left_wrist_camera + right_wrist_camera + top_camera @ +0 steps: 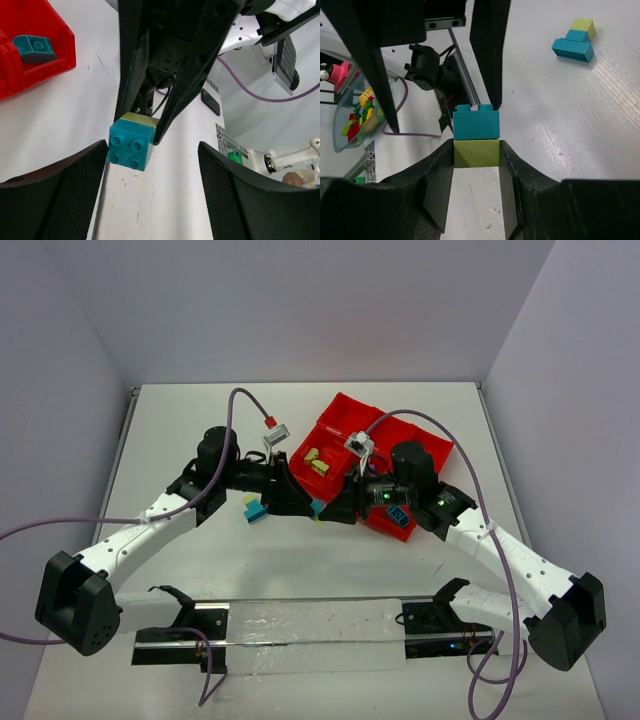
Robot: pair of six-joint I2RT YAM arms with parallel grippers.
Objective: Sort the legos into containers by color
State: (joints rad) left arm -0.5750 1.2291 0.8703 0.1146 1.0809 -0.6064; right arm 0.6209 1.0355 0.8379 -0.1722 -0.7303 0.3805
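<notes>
- We see the red tray [345, 412] right of centre in the upper half of the frame, set askew on the white table [200, 420].
- Its leftmost compartment holds pale yellow legos [318, 462]; its lowest compartment holds a teal lego [400, 517].
- At mid-frame the left gripper [308, 502] and the right gripper [327, 508] point at each other, with a small teal brick [317, 507] between their tips.
- Just left of them a teal-and-yellow stack [255, 510] lies on the table.
</notes>
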